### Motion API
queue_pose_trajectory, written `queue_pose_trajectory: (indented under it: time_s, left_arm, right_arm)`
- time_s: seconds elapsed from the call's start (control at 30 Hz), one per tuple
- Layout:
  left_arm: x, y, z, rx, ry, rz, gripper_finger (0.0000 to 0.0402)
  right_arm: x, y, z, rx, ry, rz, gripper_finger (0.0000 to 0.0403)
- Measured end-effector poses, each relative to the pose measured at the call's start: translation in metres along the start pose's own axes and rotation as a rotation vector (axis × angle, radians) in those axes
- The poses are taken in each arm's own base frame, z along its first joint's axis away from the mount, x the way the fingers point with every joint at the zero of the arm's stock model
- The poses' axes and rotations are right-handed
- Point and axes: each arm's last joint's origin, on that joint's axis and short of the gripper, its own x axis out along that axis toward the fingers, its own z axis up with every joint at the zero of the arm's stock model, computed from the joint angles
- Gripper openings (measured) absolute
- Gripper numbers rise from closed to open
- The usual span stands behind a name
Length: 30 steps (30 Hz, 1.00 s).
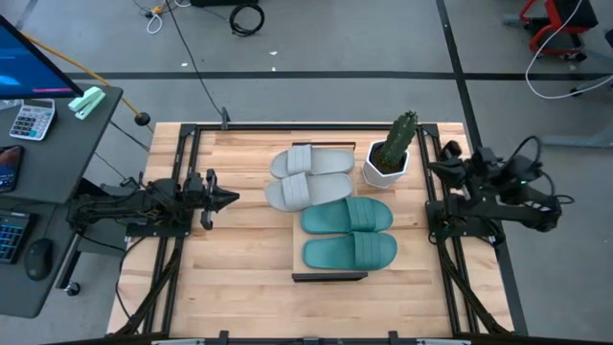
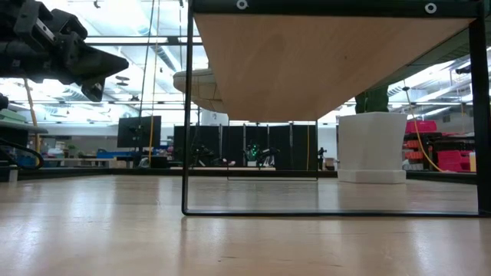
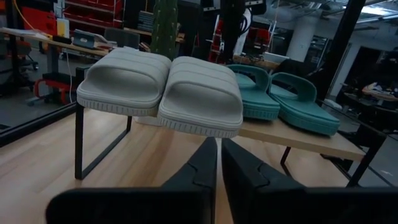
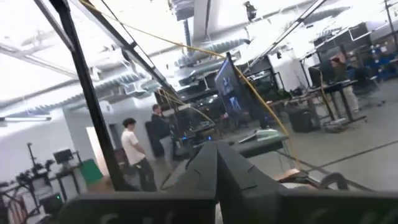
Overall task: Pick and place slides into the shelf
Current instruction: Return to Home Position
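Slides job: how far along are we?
Done: both grey slides and both teal slides lie on the shelf. In hand: nothing; left hand is shut and empty beside the shelf, right hand shut at the table's right edge. Left: only parking the arms, it seems.

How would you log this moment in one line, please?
light grey rubbery slide pair, teal rubbery slide pair: on wooden shelf; left arm: left of shelf, jaws shut; right arm: right edge, jaws shut

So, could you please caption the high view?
Grey slides and green slides on the shelf; left gripper waits alongside, right gripper is moving.
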Motion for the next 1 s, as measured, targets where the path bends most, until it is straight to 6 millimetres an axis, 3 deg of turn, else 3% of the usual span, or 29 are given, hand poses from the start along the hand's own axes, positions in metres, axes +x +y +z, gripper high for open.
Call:
queue_pose_trajectory:
  time_s: [0.53,0.7,1.0]
  left_arm:
    - [0.000,0.000,0.000,0.000,0.000,0.000,0.0036]
    - [0.000,0.000,0.000,0.001,0.000,0.000,0.0032]
    - [0.000,0.000,0.000,0.001,0.000,0.000,0.0019]
  right_arm:
    - [0.017,-0.023,-0.068,0.188,-0.101,0.123,0.0002]
    - [0.015,-0.029,-0.082,0.219,-0.159,0.144,0.0001]
    - [0.015,-0.035,-0.099,0.238,-0.113,0.114,0.0000]
